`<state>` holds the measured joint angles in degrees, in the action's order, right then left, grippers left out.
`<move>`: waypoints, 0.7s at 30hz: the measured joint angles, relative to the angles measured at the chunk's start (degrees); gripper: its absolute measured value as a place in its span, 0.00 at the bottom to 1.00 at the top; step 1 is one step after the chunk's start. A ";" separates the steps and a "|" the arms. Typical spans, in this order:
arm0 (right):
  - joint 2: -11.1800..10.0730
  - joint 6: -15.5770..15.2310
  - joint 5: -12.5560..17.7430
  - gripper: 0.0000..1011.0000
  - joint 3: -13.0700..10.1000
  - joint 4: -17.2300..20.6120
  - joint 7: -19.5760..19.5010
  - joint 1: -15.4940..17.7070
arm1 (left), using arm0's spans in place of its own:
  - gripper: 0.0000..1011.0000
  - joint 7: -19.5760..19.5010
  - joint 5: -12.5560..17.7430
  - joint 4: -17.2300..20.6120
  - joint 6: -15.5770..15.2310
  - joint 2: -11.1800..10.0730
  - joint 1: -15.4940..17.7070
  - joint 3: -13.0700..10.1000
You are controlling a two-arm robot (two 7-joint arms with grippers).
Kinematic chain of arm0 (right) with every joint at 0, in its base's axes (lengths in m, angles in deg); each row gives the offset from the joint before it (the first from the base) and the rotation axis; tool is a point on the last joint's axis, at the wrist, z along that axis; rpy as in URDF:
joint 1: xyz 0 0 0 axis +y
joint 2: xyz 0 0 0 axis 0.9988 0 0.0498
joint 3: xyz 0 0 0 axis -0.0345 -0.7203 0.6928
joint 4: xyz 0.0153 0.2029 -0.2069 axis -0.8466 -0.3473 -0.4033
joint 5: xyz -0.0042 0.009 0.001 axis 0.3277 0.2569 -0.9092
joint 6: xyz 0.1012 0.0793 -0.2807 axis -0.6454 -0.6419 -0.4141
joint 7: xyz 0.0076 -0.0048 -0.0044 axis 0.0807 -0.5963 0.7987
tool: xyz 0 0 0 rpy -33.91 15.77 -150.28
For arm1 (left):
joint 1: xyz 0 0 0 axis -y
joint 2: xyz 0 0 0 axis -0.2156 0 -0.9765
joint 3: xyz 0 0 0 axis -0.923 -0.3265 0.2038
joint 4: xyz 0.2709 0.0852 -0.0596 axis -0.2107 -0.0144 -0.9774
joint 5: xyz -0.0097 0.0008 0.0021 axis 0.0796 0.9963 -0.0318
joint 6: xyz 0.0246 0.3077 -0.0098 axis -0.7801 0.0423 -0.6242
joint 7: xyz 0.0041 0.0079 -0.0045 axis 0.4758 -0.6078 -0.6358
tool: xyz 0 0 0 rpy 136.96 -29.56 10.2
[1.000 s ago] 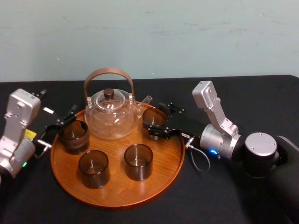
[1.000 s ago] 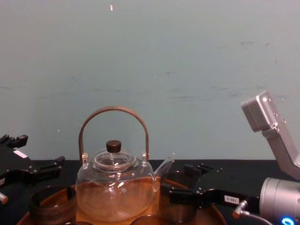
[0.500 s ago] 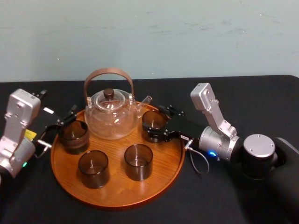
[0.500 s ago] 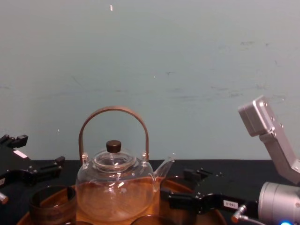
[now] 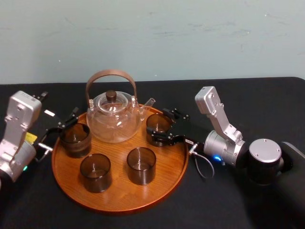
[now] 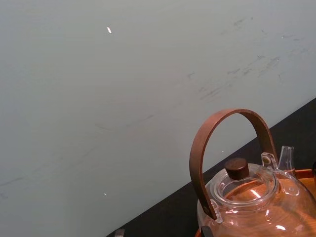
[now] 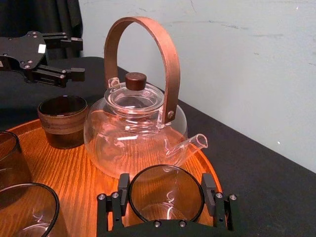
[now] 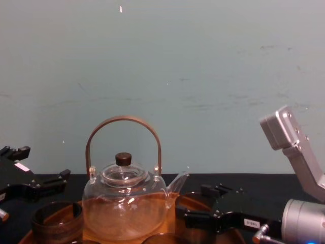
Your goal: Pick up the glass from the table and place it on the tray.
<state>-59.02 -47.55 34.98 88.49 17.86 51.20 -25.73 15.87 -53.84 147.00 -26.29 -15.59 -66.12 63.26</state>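
Right tool [image 7: 165, 183] open around glass [image 5: 157, 122] on tray [image 5: 119, 193] — wrist view shows it between the fingers; left tool [image 7: 81, 57] spread.

A pale green wall [image 5: 152, 33], faintly scuffed and evenly lit, rises behind my black-clothed tabletop [image 5: 267, 95].

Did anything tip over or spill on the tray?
Nothing stands out. The teapot and all four glasses stand upright on the tray, with nothing spilled. The right gripper is around the glass by the spout; the left gripper, open, is at the tray's left edge.
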 joint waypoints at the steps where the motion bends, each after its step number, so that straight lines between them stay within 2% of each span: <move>1: -0.01 -0.02 0.00 0.89 0.00 -0.01 0.01 0.00 | 0.99 0.00 0.00 0.00 0.00 0.00 0.00 0.00; 6: -0.02 -0.04 0.00 0.89 -0.02 -0.03 0.05 -0.01 | 0.99 0.00 0.00 0.00 0.00 0.00 0.00 0.00; 9: -0.06 -0.28 -0.18 0.92 0.00 -0.14 0.08 0.02 | 0.99 0.00 0.00 0.00 0.00 0.00 0.00 0.00; 12: -0.05 -0.28 -0.17 0.99 -0.01 -0.13 0.10 0.01 | 0.99 0.00 0.00 0.00 0.00 0.00 0.00 0.00; 21: -0.29 -0.13 0.07 0.99 -0.15 0.30 0.50 0.15 | 0.99 0.00 0.00 0.00 0.00 0.00 0.00 0.00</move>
<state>-59.32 -47.68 35.05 88.34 18.16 51.70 -25.58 15.86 -53.84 147.00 -26.29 -15.59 -66.12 63.26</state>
